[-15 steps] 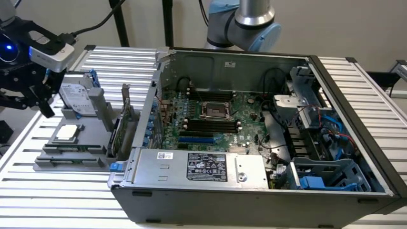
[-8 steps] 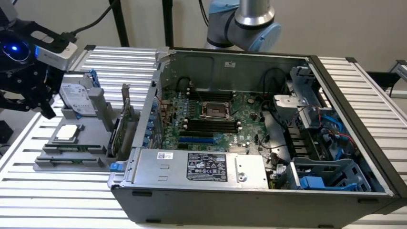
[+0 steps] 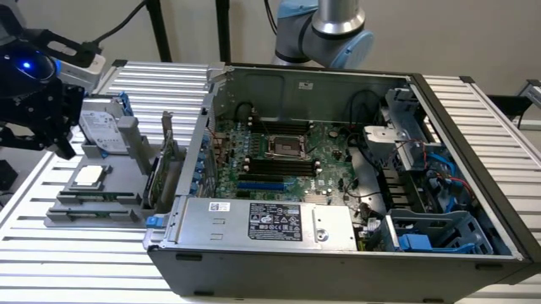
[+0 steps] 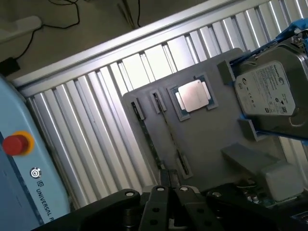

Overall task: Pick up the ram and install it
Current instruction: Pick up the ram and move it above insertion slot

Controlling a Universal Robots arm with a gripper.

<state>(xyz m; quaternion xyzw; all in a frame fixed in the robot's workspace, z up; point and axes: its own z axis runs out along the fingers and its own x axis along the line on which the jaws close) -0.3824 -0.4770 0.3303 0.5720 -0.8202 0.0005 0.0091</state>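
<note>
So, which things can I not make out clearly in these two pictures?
Ram, wrist view: seen edge-on in the grey tray; its chips are hidden.
Hard drive, wrist view: cut off by the picture edge.
Memory slots, exterior view: too small to tell if empty.
Power supply label, exterior view: text too small.

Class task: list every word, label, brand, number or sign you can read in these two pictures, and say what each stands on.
"UNIVERSAL", with a squarish logo beside it: on the blue box that carries the red button; the next word is cut off.
Hard drive label: printed text, too blurred to read.
Power supply sticker: too small to read.
Processor: no readable marking.
</note>
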